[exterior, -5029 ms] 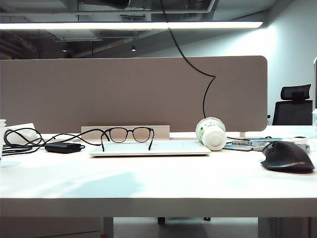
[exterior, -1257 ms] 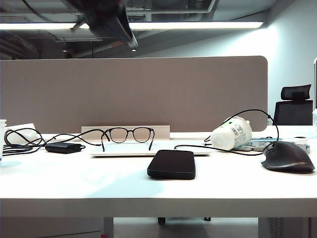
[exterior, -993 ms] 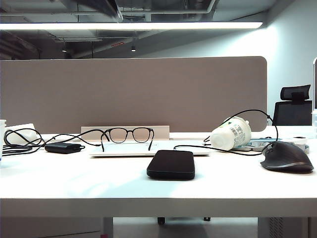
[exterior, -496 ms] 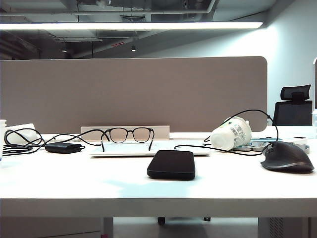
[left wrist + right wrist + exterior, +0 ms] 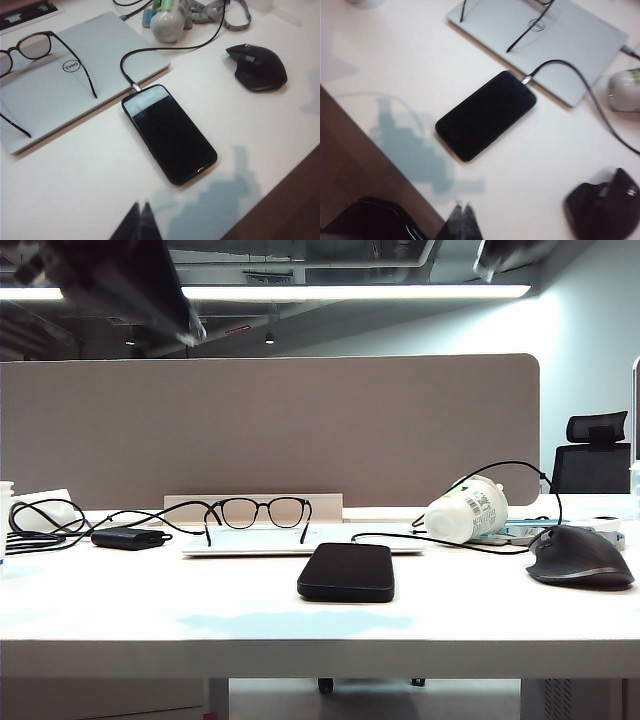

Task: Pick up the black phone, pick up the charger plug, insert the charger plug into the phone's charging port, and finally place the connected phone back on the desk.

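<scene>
While the black phone (image 5: pixel 168 132) lies on the bench (image 5: pixel 260 125) with the charger plug (image 5: pixel 137 87) seated, both tools, left tool (image 5: pixel 140 206) and right tool (image 5: pixel 462 205), hang high, pressed together; tugging the cable (image 5: pixel 170 48) could unseat it.

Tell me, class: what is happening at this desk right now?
Nothing is being handled. The black phone lies flat on the desk with the charger plug in its far short edge. Both grippers, left and right, hang above it with fingers shut and empty. The job looks finished.
</scene>
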`<state>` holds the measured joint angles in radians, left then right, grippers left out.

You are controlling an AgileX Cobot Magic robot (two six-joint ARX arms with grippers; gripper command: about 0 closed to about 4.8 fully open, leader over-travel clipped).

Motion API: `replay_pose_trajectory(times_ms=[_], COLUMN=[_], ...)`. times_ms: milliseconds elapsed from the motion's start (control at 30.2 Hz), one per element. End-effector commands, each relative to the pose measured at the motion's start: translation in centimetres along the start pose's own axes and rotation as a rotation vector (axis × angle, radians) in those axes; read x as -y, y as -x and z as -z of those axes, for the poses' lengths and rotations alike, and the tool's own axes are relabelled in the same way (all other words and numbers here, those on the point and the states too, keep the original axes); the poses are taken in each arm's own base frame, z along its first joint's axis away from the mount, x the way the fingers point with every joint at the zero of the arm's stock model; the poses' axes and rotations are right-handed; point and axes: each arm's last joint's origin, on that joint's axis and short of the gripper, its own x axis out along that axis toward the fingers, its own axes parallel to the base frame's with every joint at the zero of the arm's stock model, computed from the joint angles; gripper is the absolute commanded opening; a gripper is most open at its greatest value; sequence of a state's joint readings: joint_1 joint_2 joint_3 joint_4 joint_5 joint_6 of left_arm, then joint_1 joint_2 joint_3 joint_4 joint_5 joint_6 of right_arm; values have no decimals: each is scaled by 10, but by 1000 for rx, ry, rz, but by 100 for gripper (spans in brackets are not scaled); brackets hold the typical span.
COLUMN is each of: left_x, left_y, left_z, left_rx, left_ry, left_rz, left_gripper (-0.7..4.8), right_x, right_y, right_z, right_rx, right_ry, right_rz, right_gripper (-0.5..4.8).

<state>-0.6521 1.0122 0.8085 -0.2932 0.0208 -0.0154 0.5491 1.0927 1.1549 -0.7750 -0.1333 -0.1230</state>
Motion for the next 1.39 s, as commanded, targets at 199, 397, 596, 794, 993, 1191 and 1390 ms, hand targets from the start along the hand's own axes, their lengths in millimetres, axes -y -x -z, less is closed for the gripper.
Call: replay_pose_trajectory(times_ms=[199,397,596,794,993,1191,1390], left_x=[-1,-1,-1,-1,-3,-3,-2], left_y=[-15,-17,-11,-2,8,17,22], left_z=[30,51,69,80,84,79,77], left_rx=[21,57,115,220,289,400,473], left_ry=[-4,-5,-7,3,9,9,2], left_rz=[1,4,0,1,-43,-40,-41], left_gripper=[-6,-6,-6,-6,-6,-6,-6], right_x=[-18,-18,-16,-16,-16,-16,-16], right_y=[-34,-39,-44,-44,-44,-44,-44], right_z=[38,58,66,66,66,66,66], right_rx=[102,99,72,67,67,67,67], right_ry=[19,19,8,10,9,10,10], right_rz=[67,121,183,168,169,168,168], right_gripper=[-1,-1,-1,-1,-1,-1,-1])
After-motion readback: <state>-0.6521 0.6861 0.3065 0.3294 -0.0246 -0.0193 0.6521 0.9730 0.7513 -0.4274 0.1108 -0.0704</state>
